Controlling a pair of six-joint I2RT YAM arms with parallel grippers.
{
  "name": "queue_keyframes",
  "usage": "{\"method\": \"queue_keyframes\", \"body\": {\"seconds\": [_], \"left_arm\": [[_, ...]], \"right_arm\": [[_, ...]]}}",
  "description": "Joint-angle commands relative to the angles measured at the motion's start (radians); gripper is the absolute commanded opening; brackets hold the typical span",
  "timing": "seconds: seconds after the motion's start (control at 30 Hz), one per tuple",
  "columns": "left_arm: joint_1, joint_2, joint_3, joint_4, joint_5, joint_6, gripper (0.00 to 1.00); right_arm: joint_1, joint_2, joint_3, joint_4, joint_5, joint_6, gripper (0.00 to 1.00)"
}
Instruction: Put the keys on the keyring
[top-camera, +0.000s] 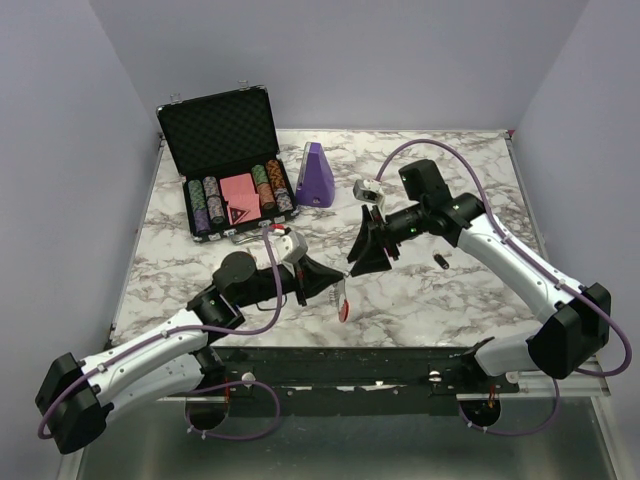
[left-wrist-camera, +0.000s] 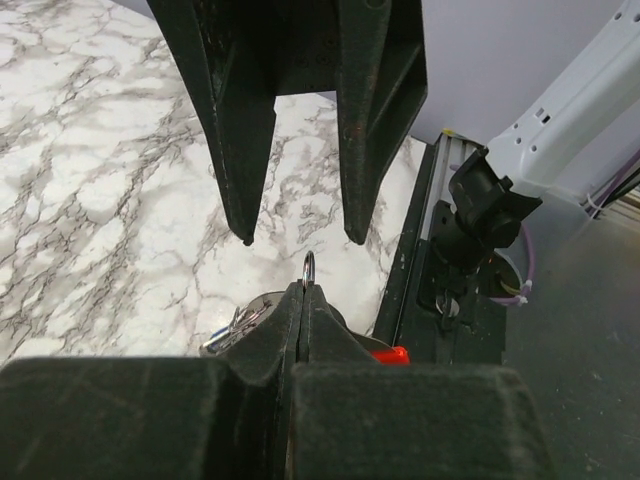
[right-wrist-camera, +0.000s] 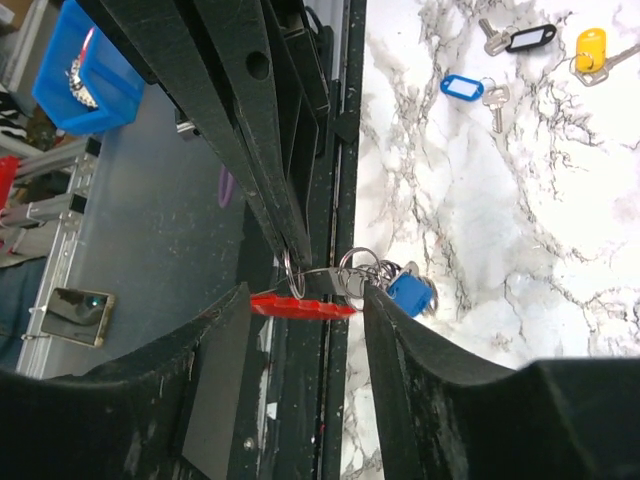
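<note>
Two pincers: the left pincer (left-wrist-camera: 303, 292) and the right pincer (left-wrist-camera: 300, 238) meet tip to tip above the near edge of the table (left-wrist-camera: 120, 200).
Left pincer: pressed together, pinching a thin wire loop of the keyring (right-wrist-camera: 300, 305). The loop's crown pokes out just past its fingertips.
Right pincer: spread and holding nothing. Its fingers point at the left pincer's tips, one on either side of the loop, near it but apart.
Keyring: hangs from the left pincer's tips, in the gap between the right pincer's open fingers. Its red plastic arc sits just under the pinched loop and lies crosswise to those fingers.
Threaded blue key (right-wrist-camera: 410, 293): already on the ring among small metal rings, just beside the right pincer's table-side finger.
Loose keys: a blue-tag key (right-wrist-camera: 462, 86), a black-tag key (right-wrist-camera: 528, 38) and a yellow-tag key (right-wrist-camera: 590, 48) lie flat on the marble. They are well apart from both pincers, off to the table side of the right pincer.
Long axes: each tag and blade lie at an angle to each other in the right wrist view.
Nearer arm: probably the left. The right is free, while the left is occupied steadying the ring.
</note>
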Motion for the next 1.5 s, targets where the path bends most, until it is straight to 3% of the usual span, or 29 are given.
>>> {"method": "queue_keyframes", "body": {"seconds": [0.0, 0.2, 0.37, 0.6, 0.67, 0.7, 0.97, 1.07, 1.17, 1.47], "left_arm": [[0.004, 0.007, 0.069, -0.101, 0.021, 0.046, 0.00], [0.004, 0.045, 0.129, -0.174, 0.031, 0.055, 0.00], [0.004, 0.077, 0.166, -0.197, 0.048, 0.058, 0.00], [0.004, 0.096, 0.189, -0.208, 0.055, 0.059, 0.00], [0.004, 0.097, 0.189, -0.208, 0.057, 0.061, 0.00], [0.004, 0.097, 0.189, -0.210, 0.060, 0.062, 0.00], [0.013, 0.038, 0.088, -0.086, 0.051, 0.003, 0.00], [0.027, -0.004, -0.010, 0.054, 0.052, -0.066, 0.28], [0.030, -0.030, -0.102, 0.198, 0.037, -0.128, 0.43], [0.030, -0.019, -0.164, 0.373, 0.000, -0.186, 0.44]], "right_arm": [[-0.001, -0.001, 0.036, -0.046, 0.033, -0.037, 0.59], [0.014, 0.010, 0.048, -0.060, 0.062, -0.049, 0.63], [0.042, 0.022, 0.056, -0.054, 0.126, -0.047, 0.58], [0.065, 0.034, 0.059, -0.049, 0.157, -0.047, 0.32], [0.066, 0.036, 0.060, -0.051, 0.151, -0.046, 0.14], [0.065, 0.037, 0.062, -0.053, 0.148, -0.047, 0.00], [0.065, 0.025, 0.044, -0.016, 0.094, 0.003, 0.00], [0.059, 0.027, 0.037, 0.012, 0.056, 0.038, 0.00], [0.050, 0.030, 0.034, 0.030, 0.030, 0.058, 0.00], [0.043, 0.028, 0.016, 0.064, 0.005, 0.081, 0.00]]}}
